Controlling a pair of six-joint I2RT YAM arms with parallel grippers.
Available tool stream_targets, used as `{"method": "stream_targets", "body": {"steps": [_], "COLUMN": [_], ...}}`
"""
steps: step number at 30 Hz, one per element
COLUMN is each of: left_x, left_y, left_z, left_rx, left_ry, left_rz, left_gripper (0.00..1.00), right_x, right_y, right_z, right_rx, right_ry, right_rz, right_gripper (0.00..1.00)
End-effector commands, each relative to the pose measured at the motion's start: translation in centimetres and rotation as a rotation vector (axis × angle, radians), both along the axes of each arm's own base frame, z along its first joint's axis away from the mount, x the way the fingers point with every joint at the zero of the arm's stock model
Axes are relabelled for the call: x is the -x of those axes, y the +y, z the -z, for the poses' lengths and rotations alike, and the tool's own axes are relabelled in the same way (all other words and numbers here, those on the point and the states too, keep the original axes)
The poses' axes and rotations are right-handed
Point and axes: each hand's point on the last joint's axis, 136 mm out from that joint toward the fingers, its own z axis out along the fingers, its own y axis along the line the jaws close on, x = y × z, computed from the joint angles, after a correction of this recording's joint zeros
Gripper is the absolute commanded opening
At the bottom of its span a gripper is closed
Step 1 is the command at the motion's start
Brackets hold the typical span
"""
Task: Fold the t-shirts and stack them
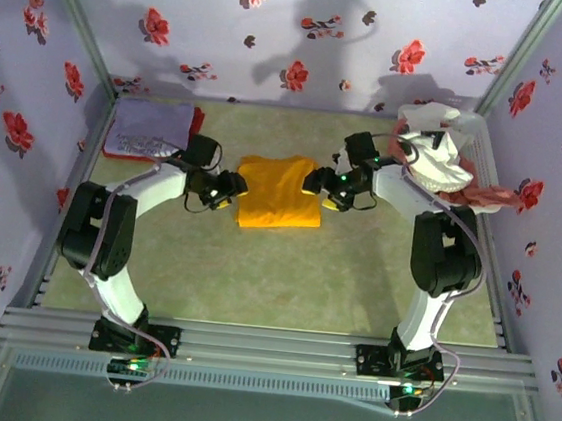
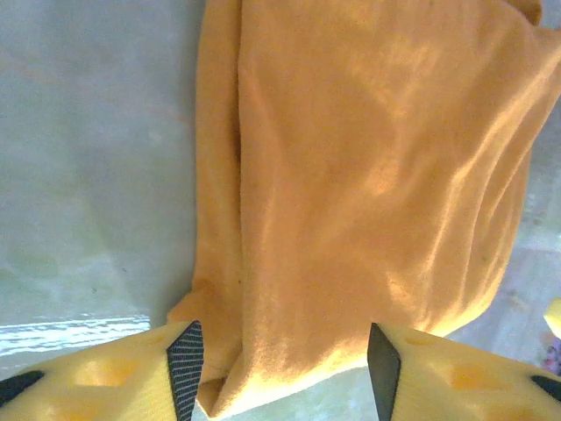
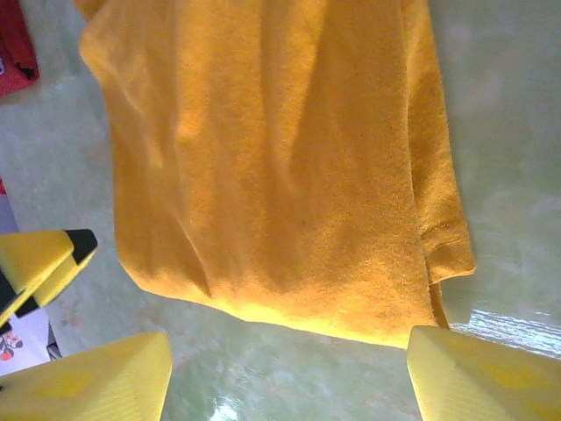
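Observation:
The mustard-orange t-shirt [image 1: 279, 192] lies folded into a rectangle in the middle of the table. My left gripper [image 1: 225, 190] is at its left edge. In the left wrist view that gripper [image 2: 285, 368] is open, its dark pads [image 2: 186, 364] set wide to either side of the shirt's [image 2: 368, 175] near edge without pinching it. My right gripper [image 1: 326, 188] is at the shirt's right edge. In the right wrist view it [image 3: 289, 377] is open over bare table, and the shirt's [image 3: 280, 158] edge lies just beyond its fingertips.
A folded lavender t-shirt [image 1: 149, 126] lies on a red one [image 1: 197, 119] at the back left. A heap of white [image 1: 438, 152] and pink [image 1: 484, 197] t-shirts sits at the back right corner. Flowered walls [image 1: 300, 32] close in the table.

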Motion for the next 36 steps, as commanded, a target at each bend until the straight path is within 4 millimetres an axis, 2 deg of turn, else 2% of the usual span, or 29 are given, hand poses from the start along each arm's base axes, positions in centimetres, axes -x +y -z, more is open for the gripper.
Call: {"method": "stream_targets", "body": {"steps": [1, 5, 10, 14, 18, 22, 26, 30, 34, 36], "left_x": [0.2, -1.2, -1.9, -2.4, -2.0, -1.2, -0.2, 0.8, 1.9, 2.7], "left_y": [1.1, 0.6, -0.1, -1.6, -4.0, -3.8, -3.5, -3.5, -2.7, -2.2], "left_z": [1.3, 2.5, 3.8, 4.4, 4.8, 7.1, 8.8, 11.0, 12.0, 12.2], "left_rx": [-0.148, -0.181, -0.19, -0.185, -0.186, -0.255, -0.385, -0.459, -0.577, -0.653], "left_ry": [0.036, 0.05, 0.074, 0.088, 0.109, 0.165, 0.194, 0.24, 0.267, 0.278], "left_rz": [0.058, 0.082, 0.103, 0.132, 0.173, 0.163, 0.186, 0.222, 0.254, 0.281], "left_gripper": [0.57, 0.57, 0.59, 0.61, 0.61, 0.61, 0.52, 0.33, 0.21, 0.07], "right_x": [0.4, 0.7, 1.2, 1.3, 1.6, 1.6, 1.6, 1.7, 2.0, 2.1], "right_y": [-1.2, -1.5, -2.0, -2.2, -2.6, -3.1, -3.6, -3.9, -4.2, -4.5], "right_z": [-0.7, -0.8, -0.6, -0.6, -0.7, -0.9, -1.2, -1.4, -1.7, -1.9], "right_rx": [0.057, 0.048, 0.035, 0.015, 0.007, 0.0, -0.008, -0.019, -0.026, -0.027], "right_ry": [-0.011, -0.007, 0.004, 0.008, 0.016, 0.017, 0.016, 0.013, 0.006, 0.002], "right_rz": [-0.008, -0.015, -0.026, -0.034, -0.05, -0.054, -0.049, -0.046, -0.047, -0.041], "right_gripper": [0.73, 0.74, 0.75, 0.75, 0.76, 0.76, 0.77, 0.77, 0.78, 0.78]}}
